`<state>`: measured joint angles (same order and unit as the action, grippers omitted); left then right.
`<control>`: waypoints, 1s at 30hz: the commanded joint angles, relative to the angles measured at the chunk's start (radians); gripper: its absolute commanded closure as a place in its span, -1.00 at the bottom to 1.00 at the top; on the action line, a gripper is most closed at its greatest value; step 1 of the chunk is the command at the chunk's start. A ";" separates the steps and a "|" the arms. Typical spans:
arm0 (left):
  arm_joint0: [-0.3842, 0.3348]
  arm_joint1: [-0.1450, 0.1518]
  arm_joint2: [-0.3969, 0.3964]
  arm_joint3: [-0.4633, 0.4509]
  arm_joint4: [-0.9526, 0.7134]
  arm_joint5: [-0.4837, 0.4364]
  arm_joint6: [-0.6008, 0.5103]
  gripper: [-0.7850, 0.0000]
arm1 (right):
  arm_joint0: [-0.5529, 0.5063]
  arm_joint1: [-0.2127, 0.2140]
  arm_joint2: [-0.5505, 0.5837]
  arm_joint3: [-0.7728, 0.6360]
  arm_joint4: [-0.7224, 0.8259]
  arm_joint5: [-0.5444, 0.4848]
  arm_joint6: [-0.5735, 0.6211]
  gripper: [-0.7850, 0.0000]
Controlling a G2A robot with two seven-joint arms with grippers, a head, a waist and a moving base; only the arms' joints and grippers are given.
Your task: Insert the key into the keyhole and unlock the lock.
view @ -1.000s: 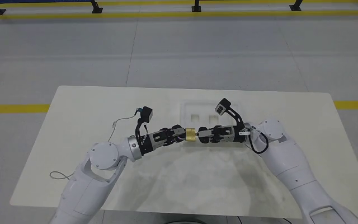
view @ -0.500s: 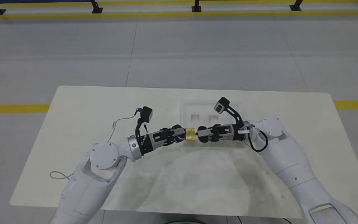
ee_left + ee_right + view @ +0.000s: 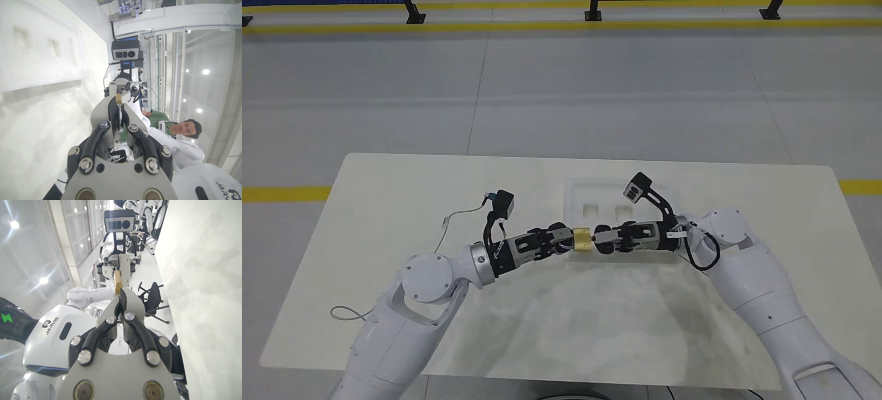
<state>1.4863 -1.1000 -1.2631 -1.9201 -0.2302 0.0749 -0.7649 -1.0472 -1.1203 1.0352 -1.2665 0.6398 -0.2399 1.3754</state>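
A small brass lock [image 3: 584, 240] hangs above the table [image 3: 392, 200] between my two grippers, which meet tip to tip. My left gripper [image 3: 119, 108] is shut on the lock's silvery shackle end, and the brass body [image 3: 118, 98] pokes out past its fingertips. My right gripper [image 3: 119, 298] is shut on something thin right against the other end of the lock [image 3: 118, 283]. That thing looks like the key, seated in the lock and almost hidden by the pads. In the top view the left gripper [image 3: 564, 240] and the right gripper [image 3: 604, 240] are in line with the lock.
A white foam tray [image 3: 614, 205] with shallow pockets lies on the table just behind the grippers, also seen as the foam tray [image 3: 43, 49]. A thin cable [image 3: 345, 314] lies near the table's left front edge.
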 commanded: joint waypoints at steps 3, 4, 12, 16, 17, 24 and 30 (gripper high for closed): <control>0.000 0.000 0.000 0.000 0.000 0.000 0.000 1.00 | -0.005 0.003 0.013 -0.001 -0.001 -0.003 0.000 0.27; 0.000 0.000 0.000 0.000 0.000 0.000 0.000 1.00 | -0.007 0.005 0.017 -0.001 -0.001 -0.004 0.001 0.26; 0.000 0.000 0.000 0.000 0.000 0.000 0.000 1.00 | -0.034 0.013 0.042 -0.018 -0.009 -0.009 -0.011 0.22; 0.000 0.000 0.000 0.000 0.000 0.000 0.000 1.00 | -0.048 0.015 0.050 -0.030 -0.016 -0.021 -0.022 0.29; 0.000 0.000 0.000 0.000 0.000 0.000 0.000 1.00 | -0.051 0.016 0.052 -0.033 -0.018 -0.025 -0.026 0.32; 0.000 0.000 0.000 0.000 0.000 0.000 0.000 1.00 | -0.066 0.016 0.051 -0.055 -0.029 -0.035 -0.049 0.51; 0.000 0.000 0.000 0.000 0.000 0.000 0.000 1.00 | -0.068 0.015 0.044 -0.064 -0.032 -0.029 -0.055 0.55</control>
<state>1.4863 -1.1000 -1.2631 -1.9201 -0.2302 0.0749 -0.7649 -1.1152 -1.1055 1.0799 -1.3298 0.6081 -0.2703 1.3208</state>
